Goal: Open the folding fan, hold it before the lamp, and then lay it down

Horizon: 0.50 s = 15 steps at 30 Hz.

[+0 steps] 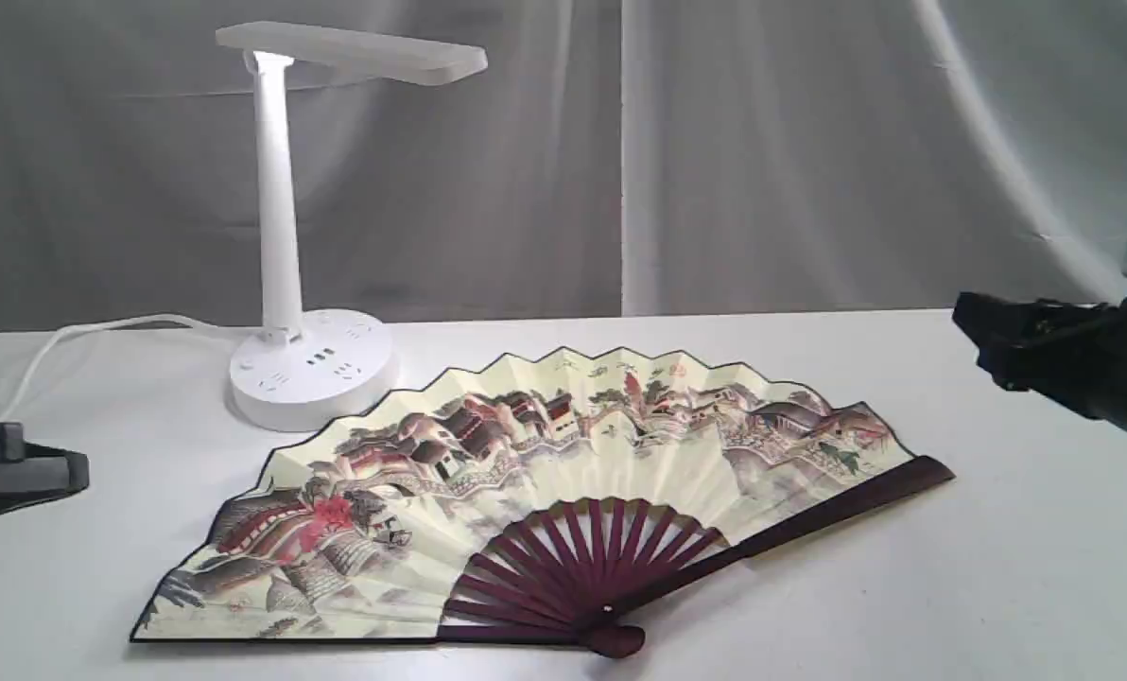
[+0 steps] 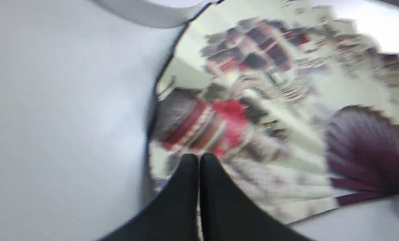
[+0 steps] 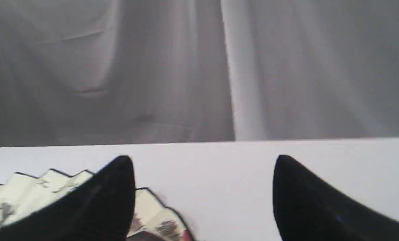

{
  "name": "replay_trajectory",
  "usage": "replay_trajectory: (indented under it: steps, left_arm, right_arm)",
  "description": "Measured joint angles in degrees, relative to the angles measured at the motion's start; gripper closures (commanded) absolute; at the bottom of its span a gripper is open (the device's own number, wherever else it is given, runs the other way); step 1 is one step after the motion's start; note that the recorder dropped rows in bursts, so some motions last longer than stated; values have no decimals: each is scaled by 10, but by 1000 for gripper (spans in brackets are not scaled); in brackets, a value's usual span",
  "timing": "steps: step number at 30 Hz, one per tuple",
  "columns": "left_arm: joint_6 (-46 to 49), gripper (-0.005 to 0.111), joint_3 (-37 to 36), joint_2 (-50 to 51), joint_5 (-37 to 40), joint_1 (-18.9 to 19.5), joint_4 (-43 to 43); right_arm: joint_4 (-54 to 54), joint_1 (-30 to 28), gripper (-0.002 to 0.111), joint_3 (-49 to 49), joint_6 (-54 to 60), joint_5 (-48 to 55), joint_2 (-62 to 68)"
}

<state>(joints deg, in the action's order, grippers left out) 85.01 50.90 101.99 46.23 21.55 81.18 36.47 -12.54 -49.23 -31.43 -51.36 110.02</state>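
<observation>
The folding fan (image 1: 545, 492) lies spread wide and flat on the white table, its cream leaf painted with houses and its maroon ribs meeting at a pivot near the front. Behind its left part stands the white lamp (image 1: 285, 246), head lit. My left gripper (image 2: 198, 159) is shut and empty, hovering off the fan's (image 2: 269, 110) left end; only part of it (image 1: 15, 468) shows at the exterior view's left edge. My right gripper (image 3: 203, 167) stands open and empty, off the fan's (image 3: 35, 190) right end, seen dark at the right edge (image 1: 998, 340).
The lamp's white cord (image 1: 81, 336) runs left along the table (image 1: 998, 567) from its round socketed base (image 1: 313, 374). Grey curtains (image 1: 715, 142) hang behind the table's far edge.
</observation>
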Motion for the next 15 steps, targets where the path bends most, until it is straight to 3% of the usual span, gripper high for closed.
replay_trajectory:
  steps: [4,7,11,15]
  left_arm:
    - [-57,107,-5,-27,-211,-79,-95]
    - [-80,107,-23,-36,-385,-146,-133]
    - [-87,107,-36,-37,-569,-226,-110]
    - [-90,107,-36,-39,-610,-264,-52]
  right_arm:
    - [-120,44,67,-3,126,25,-15]
    - [-165,69,76,-34,192,107,-16]
    - [-187,105,93,-130,217,382,-16]
    - [-231,125,108,-226,213,633,-16]
